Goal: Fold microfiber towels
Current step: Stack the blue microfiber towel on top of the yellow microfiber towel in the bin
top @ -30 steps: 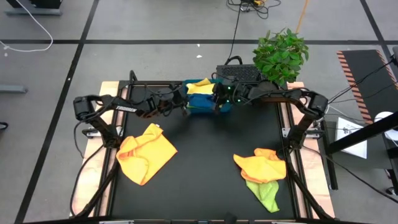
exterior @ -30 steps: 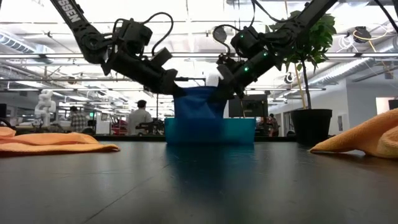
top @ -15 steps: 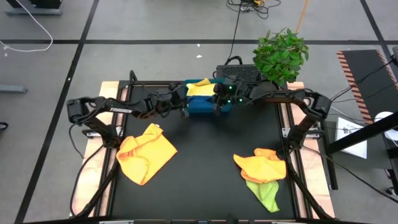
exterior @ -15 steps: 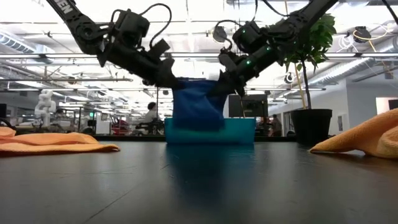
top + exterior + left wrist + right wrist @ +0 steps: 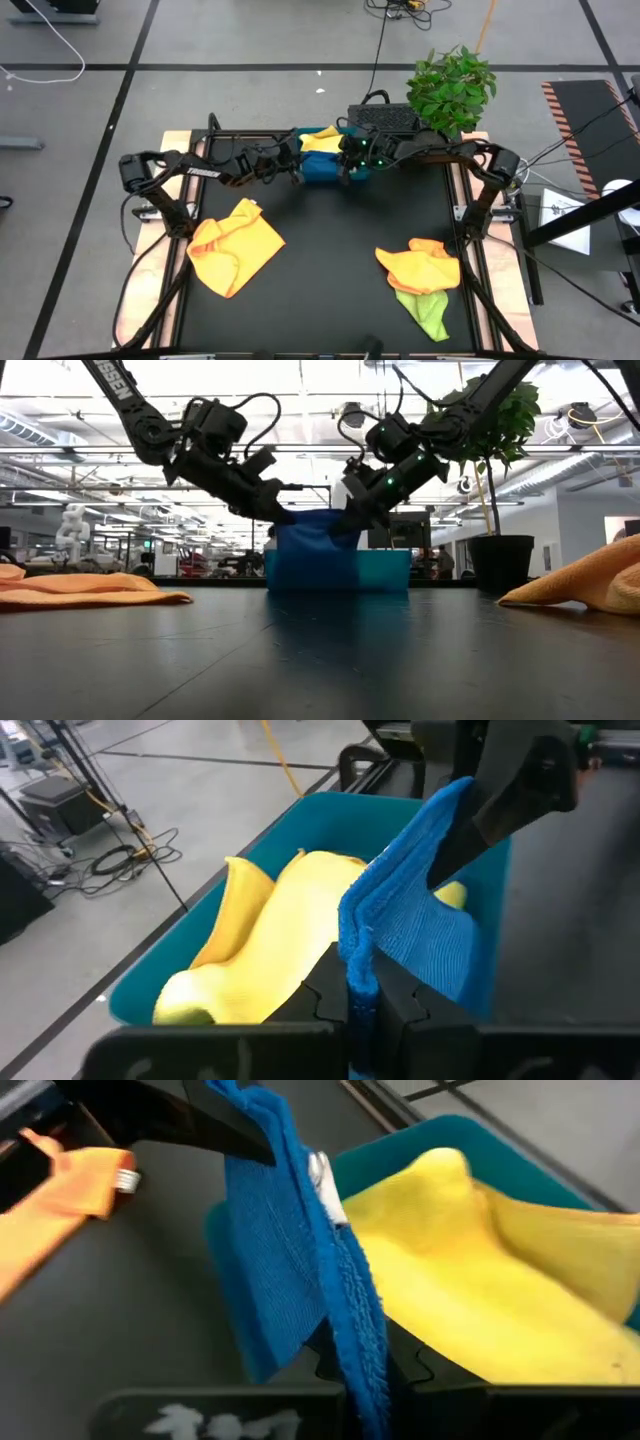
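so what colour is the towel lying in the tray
Pale yellow towel in the tray, clearest in the left wrist view.

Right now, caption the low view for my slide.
Both hands hold the blue towel over the tray.

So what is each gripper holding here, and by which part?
Both hold the blue towel by its top edge: left gripper at one end, right gripper at the other.

White capital letters run along the left arm in the low view, and only the ending "SSEN" reads clearly. White lettering also shows on the left arm in the high view and on the gripper base in the right wrist view, but neither reads clearly.
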You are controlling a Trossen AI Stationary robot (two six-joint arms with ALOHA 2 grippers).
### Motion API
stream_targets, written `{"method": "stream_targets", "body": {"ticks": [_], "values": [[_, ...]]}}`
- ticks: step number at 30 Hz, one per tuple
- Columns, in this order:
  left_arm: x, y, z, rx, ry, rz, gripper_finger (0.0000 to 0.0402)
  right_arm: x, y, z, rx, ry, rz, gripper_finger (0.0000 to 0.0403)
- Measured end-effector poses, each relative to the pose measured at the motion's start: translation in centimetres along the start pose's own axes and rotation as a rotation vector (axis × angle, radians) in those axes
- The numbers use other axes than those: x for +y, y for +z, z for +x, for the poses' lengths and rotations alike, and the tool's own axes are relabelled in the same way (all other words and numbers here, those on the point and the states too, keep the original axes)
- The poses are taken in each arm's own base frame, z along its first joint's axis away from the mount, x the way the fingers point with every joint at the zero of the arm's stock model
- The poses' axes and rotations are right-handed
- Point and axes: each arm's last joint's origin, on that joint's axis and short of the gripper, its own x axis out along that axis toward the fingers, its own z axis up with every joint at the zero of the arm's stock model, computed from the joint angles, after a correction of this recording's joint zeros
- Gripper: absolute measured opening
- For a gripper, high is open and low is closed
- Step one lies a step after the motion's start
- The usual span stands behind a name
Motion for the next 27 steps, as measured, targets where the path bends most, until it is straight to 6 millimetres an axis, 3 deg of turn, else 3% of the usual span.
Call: {"method": "stream_targets", "body": {"ticks": [4, 11, 16, 27], "values": [[0.7, -0.8, 1.1, 0.019, 0.028, 0.004, 0.0031, -0.5, -0.4, 0.9, -0.013, -0.057, -0.037, 0.0004], [2.0, -2.1, 3.1, 0.100, 0.119, 0.066, 0.0023, -1.3, -1.5, 1.7, 0.045, -0.210, -0.108, 0.0011], [2.2, -1.8, 3.2, 0.084, 0.117, 0.062, 0.0032, -1.4, -1.0, 1.6, 0.005, -0.204, -0.116, 0.0061], [2.1, -0.9, 2.8, 0.049, 0.103, 0.056, 0.0100, -1.8, 0.0, 1.2, -0.075, -0.260, -0.111, 0.0169]]}}
